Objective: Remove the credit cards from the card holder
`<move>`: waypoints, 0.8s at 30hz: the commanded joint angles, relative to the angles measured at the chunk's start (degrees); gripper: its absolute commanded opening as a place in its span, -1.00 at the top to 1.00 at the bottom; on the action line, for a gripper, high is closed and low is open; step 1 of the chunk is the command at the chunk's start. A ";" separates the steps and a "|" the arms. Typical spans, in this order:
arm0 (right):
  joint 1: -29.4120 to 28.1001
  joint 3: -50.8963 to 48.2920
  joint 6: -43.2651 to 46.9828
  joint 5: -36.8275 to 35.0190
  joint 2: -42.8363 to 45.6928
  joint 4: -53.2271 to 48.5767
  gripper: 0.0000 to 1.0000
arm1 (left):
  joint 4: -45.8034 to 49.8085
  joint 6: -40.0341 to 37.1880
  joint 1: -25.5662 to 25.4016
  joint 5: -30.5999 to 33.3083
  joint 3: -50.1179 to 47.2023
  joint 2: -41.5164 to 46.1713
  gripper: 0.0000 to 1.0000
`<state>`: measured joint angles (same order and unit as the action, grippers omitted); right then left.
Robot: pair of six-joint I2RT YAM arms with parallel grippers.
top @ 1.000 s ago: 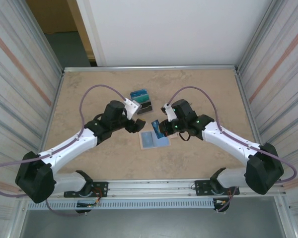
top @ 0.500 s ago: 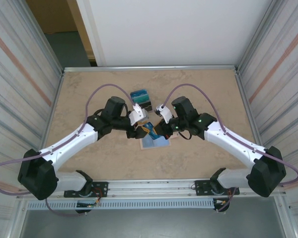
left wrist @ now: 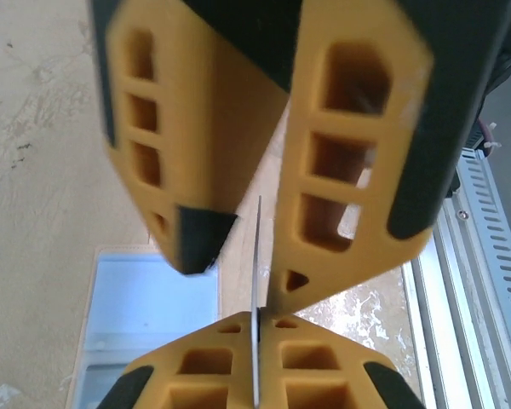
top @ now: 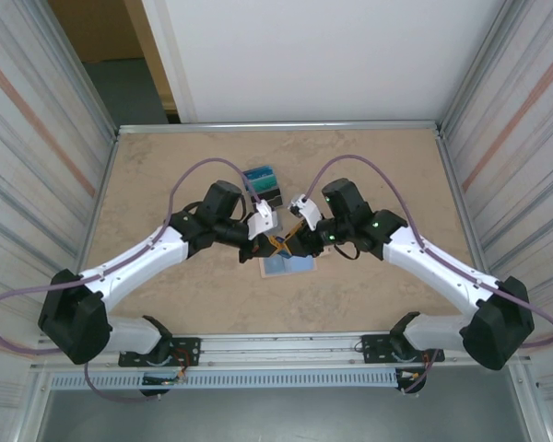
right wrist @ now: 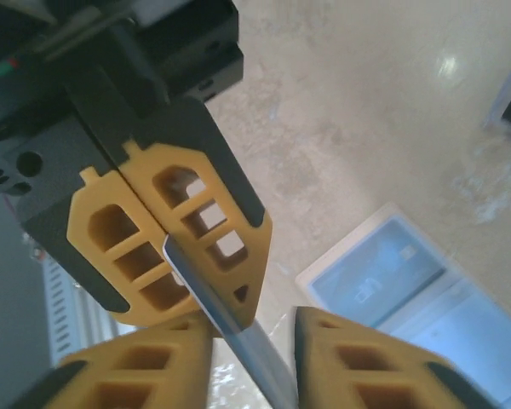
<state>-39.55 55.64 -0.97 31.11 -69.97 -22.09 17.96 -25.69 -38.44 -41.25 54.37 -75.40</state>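
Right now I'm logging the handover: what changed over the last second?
The left gripper and right gripper swung inward, meeting above the card holder. The left closed on the blue card; the right, which carried it, opened. Card holder and set-aside cards stayed put.

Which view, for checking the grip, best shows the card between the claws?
The right wrist view: the card shows as a bluish strip pinched by the left claw, the right claw open around it. The left wrist view gives just its thin edge; from the top, the claws hide most of it.
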 commanded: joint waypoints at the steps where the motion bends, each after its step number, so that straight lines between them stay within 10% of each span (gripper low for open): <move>1: 1.58 -3.45 -3.81 -1.00 4.98 5.51 0.02 | -4.88 3.51 -0.18 1.99 -2.91 4.13 1.00; 7: 3.52 -12.84 -12.13 1.84 12.01 19.65 -0.47 | -18.20 18.13 0.53 7.37 -10.17 11.24 1.00; 24: 3.43 -17.51 -19.01 12.97 13.55 34.71 -0.07 | -36.94 37.10 0.89 -1.62 -17.31 16.11 1.00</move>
<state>-36.07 37.36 -18.55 40.07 -56.23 9.08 -13.41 7.94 -37.85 -40.23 37.78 -60.77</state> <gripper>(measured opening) 0.550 0.066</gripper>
